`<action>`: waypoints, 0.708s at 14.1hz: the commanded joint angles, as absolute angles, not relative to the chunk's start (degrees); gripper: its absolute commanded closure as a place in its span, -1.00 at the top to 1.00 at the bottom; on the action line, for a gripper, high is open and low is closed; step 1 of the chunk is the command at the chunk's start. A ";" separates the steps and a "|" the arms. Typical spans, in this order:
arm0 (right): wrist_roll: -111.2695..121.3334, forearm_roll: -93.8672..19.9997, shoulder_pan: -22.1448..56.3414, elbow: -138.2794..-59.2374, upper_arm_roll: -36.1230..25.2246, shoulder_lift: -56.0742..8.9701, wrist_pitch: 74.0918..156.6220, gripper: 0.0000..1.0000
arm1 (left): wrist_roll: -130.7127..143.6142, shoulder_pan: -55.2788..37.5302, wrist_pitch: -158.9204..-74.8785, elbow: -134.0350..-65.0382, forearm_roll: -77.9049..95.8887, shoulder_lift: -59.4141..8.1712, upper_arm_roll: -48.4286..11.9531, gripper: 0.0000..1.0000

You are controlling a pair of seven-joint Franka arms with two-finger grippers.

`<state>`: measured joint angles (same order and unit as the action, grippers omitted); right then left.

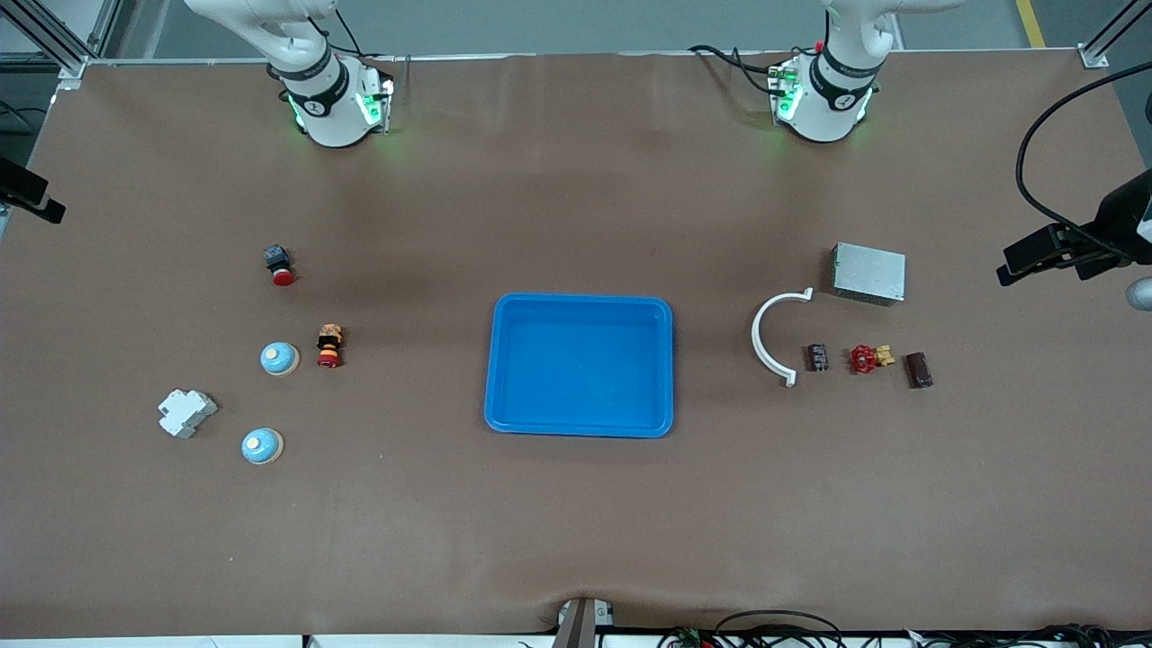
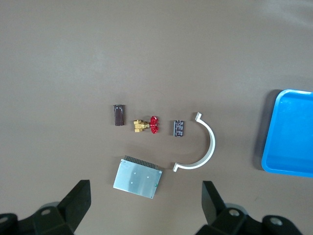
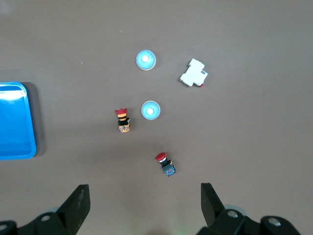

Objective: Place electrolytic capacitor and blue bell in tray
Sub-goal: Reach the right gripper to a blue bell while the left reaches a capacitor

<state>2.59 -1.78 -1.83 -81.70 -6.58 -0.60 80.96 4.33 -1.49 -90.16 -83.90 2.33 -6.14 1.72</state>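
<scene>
While both arms are waiting with fingers apart, two blue bells (image 1: 279, 358) (image 1: 262, 445) are sitting toward the right arm's end of the counter (image 1: 576, 522), the tray (image 1: 508, 396) is lying mid-counter, and what is probably the electrolytic capacitor (image 1: 817, 356) is resting beside a white curved clip (image 1: 768, 337). The left gripper (image 2: 145, 196) is hovering over a grey metal box (image 2: 137, 176), the right gripper (image 3: 145, 198) over bare counter.

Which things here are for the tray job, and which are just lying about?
Job: tray, electrolytic capacitor, blue bells.
Lying about: grey metal box, white curved piece, red valve, two red pushbuttons, white breaker.
</scene>
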 commanded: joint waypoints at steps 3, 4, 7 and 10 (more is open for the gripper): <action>1.85 -1.23 -2.90 -81.74 -5.80 -1.05 81.91 1.00 | 3.78 -1.05 -91.32 -83.14 2.64 -6.33 1.41 1.00; 1.85 -1.23 -2.90 -81.83 -5.80 -1.05 82.00 1.00 | 3.52 -1.05 -91.32 -83.14 2.64 -6.50 1.41 1.00; 1.85 -1.23 -2.81 -81.74 -5.80 -1.23 82.00 1.00 | 3.52 -1.05 -91.32 -83.14 2.55 -7.12 1.49 1.00; 1.85 -1.23 -2.81 -81.83 -5.80 -1.32 82.00 1.00 | 3.60 -1.05 -91.32 -83.23 2.46 -9.04 1.58 1.00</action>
<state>2.59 -1.78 -1.87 -81.96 -6.60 -1.34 81.85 4.33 -1.43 -91.03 -83.96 2.33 -7.37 1.73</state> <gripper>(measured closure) 0.000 0.000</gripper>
